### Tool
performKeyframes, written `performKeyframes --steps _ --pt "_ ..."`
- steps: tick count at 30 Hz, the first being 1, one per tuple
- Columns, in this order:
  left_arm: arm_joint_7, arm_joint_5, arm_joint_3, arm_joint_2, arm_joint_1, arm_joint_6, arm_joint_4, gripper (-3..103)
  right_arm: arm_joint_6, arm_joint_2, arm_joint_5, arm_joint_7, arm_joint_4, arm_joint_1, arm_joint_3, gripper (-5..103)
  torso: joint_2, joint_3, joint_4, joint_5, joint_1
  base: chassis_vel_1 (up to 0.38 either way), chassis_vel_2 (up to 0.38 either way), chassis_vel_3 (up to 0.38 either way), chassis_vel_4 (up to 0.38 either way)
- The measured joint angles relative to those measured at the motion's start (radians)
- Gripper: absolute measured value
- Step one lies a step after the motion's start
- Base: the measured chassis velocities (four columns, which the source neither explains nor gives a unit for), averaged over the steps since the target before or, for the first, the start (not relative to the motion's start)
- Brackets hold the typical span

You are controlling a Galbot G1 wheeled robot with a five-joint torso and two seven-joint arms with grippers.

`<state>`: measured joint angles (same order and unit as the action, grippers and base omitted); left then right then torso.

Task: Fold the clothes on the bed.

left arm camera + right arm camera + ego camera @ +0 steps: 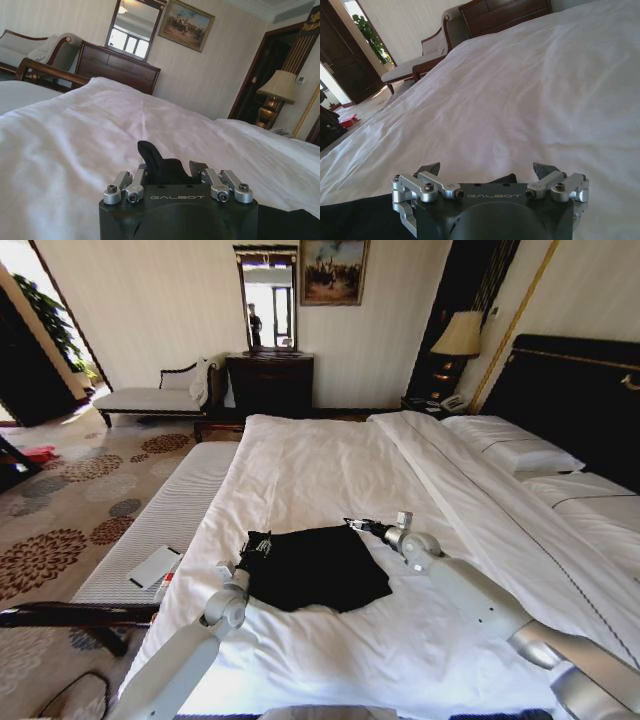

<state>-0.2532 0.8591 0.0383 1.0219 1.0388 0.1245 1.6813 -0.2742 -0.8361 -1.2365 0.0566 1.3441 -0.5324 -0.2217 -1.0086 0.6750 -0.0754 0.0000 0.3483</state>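
Your black T-shirt lay at lower centre of the head view on the white bed. Your left gripper was closing on a raised fold at the shirt's left corner. Your right gripper sat at its upper right edge, fingers spread apart, with dark cloth showing between them.

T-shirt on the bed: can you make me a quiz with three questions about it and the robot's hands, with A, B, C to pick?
1. Where is the T-shirt?
A on the bed
B on the floor
C on a chair
2. What colour is it?
A red
B black
C white
3. How is the right hand?
A open
B shut on a pillow
C shut on a lamp
Answers: 1 A, it lies on the white bedding; 2 B, it is dark against the sheet; 3 A, its fingers stand wide apart in the right wrist view.
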Motion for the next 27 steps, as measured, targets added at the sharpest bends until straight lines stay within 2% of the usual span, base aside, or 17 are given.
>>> performKeyframes --steps 1,4,6,8,9,11,23,24,27 --pt "0.0 0.0 0.0 0.0 0.0 0.0 0.0 41 0.0 0.0 0.0 0.0 0.0 0.0 0.0 100 0.0 0.0 0.0 0.0 0.0 0.0 0.0 0.0 0.0" --pt "0.0 0.004 0.002 -0.011 0.006 0.0 0.013 24 0.0 -0.005 0.0 0.009 -0.026 0.016 -0.019 100 0.0 0.0 0.0001 0.0 0.0 0.0 0.0 0.0 0.0" --pt "-0.001 0.005 0.002 -0.014 0.007 0.0 0.015 24 0.0 -0.008 0.0 0.011 -0.038 0.022 -0.026 100 0.0 0.0 0.0002 0.0 0.0 0.0 0.0 0.0 0.0" --pt "-0.002 0.007 0.002 -0.019 0.008 0.0 0.019 14 0.001 -0.019 0.0 0.015 -0.071 0.035 -0.043 100 0.0 0.0 0.0002 0.0 0.0 0.0 0.0 0.0 0.0" --pt "-0.002 0.007 0.002 -0.019 0.008 0.0 0.019 14 0.001 -0.019 0.0 0.015 -0.071 0.035 -0.043 100 0.0 0.0 0.0002 0.0 0.0 0.0 0.0 0.0 0.0" --pt "-0.002 0.008 0.002 -0.022 0.007 -0.001 0.022 5 0.005 -0.031 0.012 0.024 -0.119 0.051 -0.064 100 0.0 0.0 0.0003 0.0001 0.0 0.0 0.0 0.0 0.0" --pt "-0.002 0.005 -0.008 -0.011 0.006 -0.002 0.028 4 0.013 -0.064 0.034 0.055 -0.225 0.124 -0.145 100 0.0 0.0 0.0002 0.0 0.0 0.0 0.0 0.0 0.0" --pt "-0.002 0.005 -0.008 -0.011 0.008 -0.002 0.028 4 0.013 -0.067 0.034 0.057 -0.229 0.132 -0.153 103 0.0 0.0 0.0002 0.0 0.0 0.0 0.0 0.0 0.0" --pt "-0.001 0.004 -0.007 -0.011 0.009 -0.002 0.028 4 0.013 -0.073 0.034 0.06 -0.239 0.146 -0.166 100 0.0 0.0 0.0002 0.0001 0.0 0.0 0.0 0.0 0.0"
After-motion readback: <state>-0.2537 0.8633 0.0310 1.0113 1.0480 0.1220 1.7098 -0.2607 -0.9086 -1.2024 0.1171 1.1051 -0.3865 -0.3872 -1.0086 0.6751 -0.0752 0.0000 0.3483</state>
